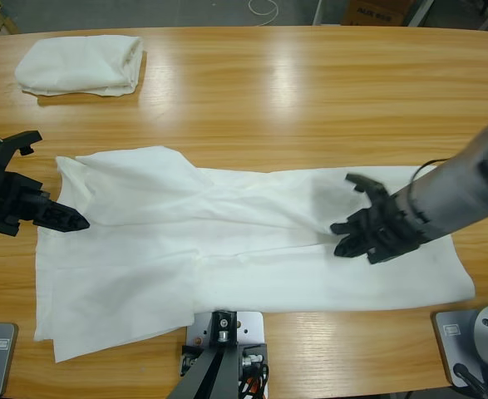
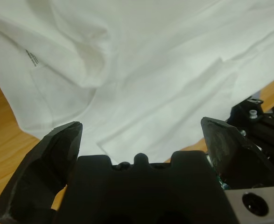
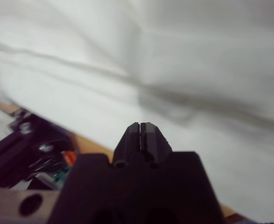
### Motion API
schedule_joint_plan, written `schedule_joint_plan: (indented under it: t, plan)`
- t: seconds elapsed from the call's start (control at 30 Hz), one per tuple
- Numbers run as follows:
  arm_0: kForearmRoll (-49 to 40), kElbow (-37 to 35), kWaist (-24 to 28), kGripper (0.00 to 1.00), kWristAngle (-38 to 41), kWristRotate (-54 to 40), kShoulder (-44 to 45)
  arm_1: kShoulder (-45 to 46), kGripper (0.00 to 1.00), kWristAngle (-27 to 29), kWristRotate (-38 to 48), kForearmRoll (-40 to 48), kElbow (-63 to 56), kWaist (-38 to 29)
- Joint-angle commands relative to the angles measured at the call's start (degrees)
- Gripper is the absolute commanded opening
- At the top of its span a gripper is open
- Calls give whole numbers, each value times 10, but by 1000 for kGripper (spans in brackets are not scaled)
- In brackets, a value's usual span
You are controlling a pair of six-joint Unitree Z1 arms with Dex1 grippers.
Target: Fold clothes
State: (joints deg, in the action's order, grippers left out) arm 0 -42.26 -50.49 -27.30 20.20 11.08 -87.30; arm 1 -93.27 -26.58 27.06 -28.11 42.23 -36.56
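Wooden desk (image 1: 310,91), shirt (image 1: 252,249) spread flat. Left gripper (image 1: 61,218): jaws wide apart, holding nothing, at the shirt's edge, cloth directly ahead of it. Right gripper (image 1: 352,212): its wrist view shows jaws pressed together with no cloth between them, over the shirt's other end. Folded shirt (image 1: 81,65) far beyond the left gripper.

spread T-shirt (image 1: 252,241) mid-table (image 1: 310,91), folded T-shirt (image 1: 81,65) far left corner

Two white T-shirts (image 1: 252,241) (one folded (image 1: 81,65)), two claws (image 1: 67,221) (image 1: 349,214)
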Motion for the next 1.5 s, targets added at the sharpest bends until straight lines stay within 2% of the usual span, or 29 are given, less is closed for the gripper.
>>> schedule_joint_plan:
  t: [0.03,0.1,0.2,0.33,0.5,0.63,1.2,1.5]
  plan:
    - [15,22,-12,990,-3,13,7,-30,0,1,-9,38,20,1]
    - [14,22,-13,991,-3,18,10,-84,0,-1,-10,82,23,1]
    - [14,22,-16,990,-2,22,12,-123,0,0,-9,92,54,1]
    - [14,21,-18,989,-2,23,7,-118,0,11,-7,76,86,1]
    - [15,18,-19,991,-2,23,-1,-85,0,61,-8,57,85,1]
    - [16,18,-19,991,-2,23,-3,-99,0,96,-8,48,83,7]
    - [21,22,-19,991,-2,23,0,-142,0,74,-10,75,69,-5]
    - [24,22,-19,991,-2,23,0,-130,0,49,4,82,36,-60]
